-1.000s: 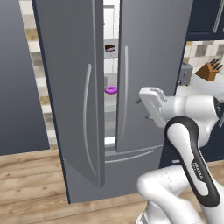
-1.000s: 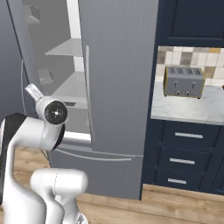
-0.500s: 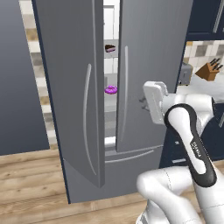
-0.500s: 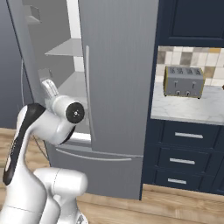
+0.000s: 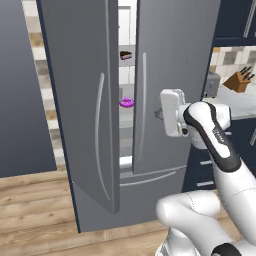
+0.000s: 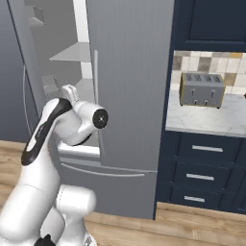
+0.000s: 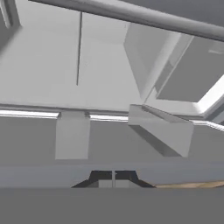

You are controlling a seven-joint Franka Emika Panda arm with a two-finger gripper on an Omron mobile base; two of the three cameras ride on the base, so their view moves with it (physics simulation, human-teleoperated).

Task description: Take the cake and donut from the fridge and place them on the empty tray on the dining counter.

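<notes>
Now you see the fridge (image 5: 165, 75) with its left door open; the donut (image 5: 126, 102) sits inside at ten o'clock from the hand, the cake (image 5: 125, 55) higher on an upper shelf. The gripper (image 7: 113, 178) has its fingertips pressed together, holding nothing. You can read no writing anywhere.

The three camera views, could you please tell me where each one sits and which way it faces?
Left base view: behind the arm on its left, facing the fridge with cake and donut; arm at lower right.
Right base view: behind on the right, facing the fridge, toaster beside; arm at lower left.
Hand view: on the hand, facing fridge interior; gripper jaws shut.
Both base views share the fridge.
</notes>
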